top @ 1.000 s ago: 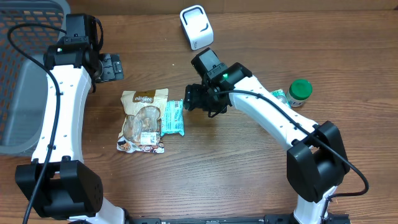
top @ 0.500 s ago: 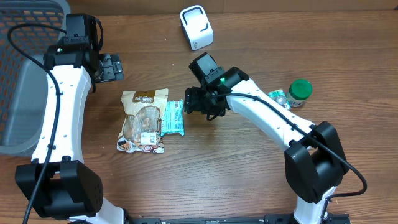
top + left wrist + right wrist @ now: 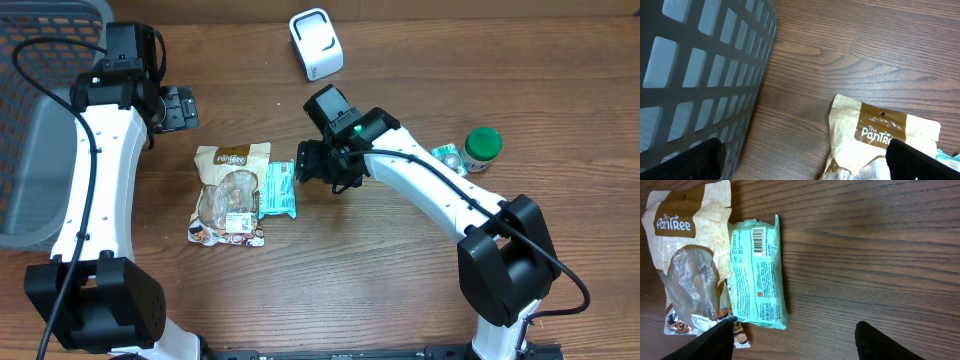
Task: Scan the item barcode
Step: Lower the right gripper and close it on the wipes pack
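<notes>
Two items lie mid-table: a brown-and-white PanTree snack bag (image 3: 232, 195) (image 3: 687, 255) (image 3: 880, 132) and, against its right side, a teal packet (image 3: 279, 190) (image 3: 757, 275). The packet's barcode (image 3: 758, 241) faces up. My right gripper (image 3: 312, 163) (image 3: 795, 345) hovers open just right of the teal packet, touching nothing; one finger (image 3: 705, 345) overlaps the bag's lower corner in the wrist view. At the table's back left, beside the basket, my left gripper (image 3: 178, 107) (image 3: 810, 165) stands wide open and empty. A white scanner (image 3: 316, 44) stands at the back.
A grey mesh basket (image 3: 30, 130) (image 3: 695, 75) fills the left edge. A green-lidded jar (image 3: 483, 148) and a small packet (image 3: 447, 155) sit at the right, behind my right arm.
My right gripper has shifted slightly left toward the teal packet and then held still. The left arm has not moved.
</notes>
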`<move>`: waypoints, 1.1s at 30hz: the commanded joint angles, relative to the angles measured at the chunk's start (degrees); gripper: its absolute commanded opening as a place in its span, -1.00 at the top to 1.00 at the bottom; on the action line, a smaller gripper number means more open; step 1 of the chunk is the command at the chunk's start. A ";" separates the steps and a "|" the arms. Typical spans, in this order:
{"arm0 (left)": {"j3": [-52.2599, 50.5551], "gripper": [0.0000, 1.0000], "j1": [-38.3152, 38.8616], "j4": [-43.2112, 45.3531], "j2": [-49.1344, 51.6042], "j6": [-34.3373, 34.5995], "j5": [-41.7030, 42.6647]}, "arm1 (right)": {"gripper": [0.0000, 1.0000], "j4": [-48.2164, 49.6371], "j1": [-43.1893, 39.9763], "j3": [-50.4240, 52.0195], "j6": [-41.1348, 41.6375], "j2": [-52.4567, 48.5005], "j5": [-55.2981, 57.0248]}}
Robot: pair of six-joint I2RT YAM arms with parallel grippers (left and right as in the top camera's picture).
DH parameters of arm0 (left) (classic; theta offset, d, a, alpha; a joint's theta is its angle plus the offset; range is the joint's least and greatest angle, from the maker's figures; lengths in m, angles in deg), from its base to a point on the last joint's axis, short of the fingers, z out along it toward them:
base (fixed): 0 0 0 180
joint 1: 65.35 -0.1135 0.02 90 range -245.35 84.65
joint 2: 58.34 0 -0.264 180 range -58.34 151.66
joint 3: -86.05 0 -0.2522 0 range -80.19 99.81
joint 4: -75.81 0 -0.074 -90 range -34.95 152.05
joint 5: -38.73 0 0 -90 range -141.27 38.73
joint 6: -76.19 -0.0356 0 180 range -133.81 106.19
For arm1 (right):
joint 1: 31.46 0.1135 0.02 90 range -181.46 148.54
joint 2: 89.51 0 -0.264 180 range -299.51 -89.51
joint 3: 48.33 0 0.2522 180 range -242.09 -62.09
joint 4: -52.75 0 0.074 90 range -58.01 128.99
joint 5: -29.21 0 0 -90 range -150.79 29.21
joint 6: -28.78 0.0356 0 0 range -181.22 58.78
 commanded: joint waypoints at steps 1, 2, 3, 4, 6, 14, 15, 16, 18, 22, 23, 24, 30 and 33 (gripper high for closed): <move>1.20 -0.99 -0.52 0.09 -0.68 -0.83 0.07 | -0.48 0.48 0.96 0.42 0.22 -0.22 0.83; 1.20 -0.99 -0.52 0.09 -0.68 -0.83 0.07 | -0.48 0.72 1.20 0.42 0.22 -0.35 0.83; 1.20 -0.99 -0.52 0.09 -0.68 -0.83 0.07 | -0.47 0.98 1.46 0.42 0.22 -0.52 0.83; 1.20 -0.99 -0.52 0.09 -0.68 -0.83 0.07 | -0.42 1.29 1.79 0.42 0.22 -0.90 0.83; 1.20 -0.99 -0.52 0.09 -0.68 -0.83 0.07 | -0.39 1.88 2.38 0.42 0.26 -1.84 0.81; 1.20 -0.99 -0.55 0.09 -0.68 -0.83 0.07 | -0.19 6.95 6.01 0.42 3.85 -7.63 0.81; 1.20 -0.99 -0.52 0.09 -0.68 -0.83 0.07 | -0.15 7.56 6.49 0.42 3.87 -8.20 0.81; 1.20 -0.99 -0.52 0.09 -0.68 -0.83 0.07 | -0.11 8.22 7.10 0.42 3.87 -8.61 0.81; 1.20 -0.99 -0.52 0.09 -0.68 -0.83 0.07 | -0.04 9.25 8.02 0.42 3.87 -9.35 0.85; 1.20 -0.99 -0.52 0.09 -0.68 -0.83 0.07 | 0.07 10.25 9.66 0.42 5.42 -10.62 4.04; 1.20 -0.99 -0.52 0.09 -0.68 -0.83 0.07 | 0.10 10.19 9.94 0.42 6.23 -10.86 5.35; 1.20 -0.99 -0.52 0.09 -0.68 -0.83 0.07 | 0.12 10.21 10.19 0.42 6.40 -11.10 6.38; 1.20 -0.99 -0.52 0.09 -0.68 -0.83 0.07 | 0.26 10.21 10.38 0.42 6.40 -11.34 6.99; 1.20 -0.99 -0.55 0.09 -0.68 -0.83 0.07 | 0.26 10.16 10.38 0.44 6.40 -11.34 7.02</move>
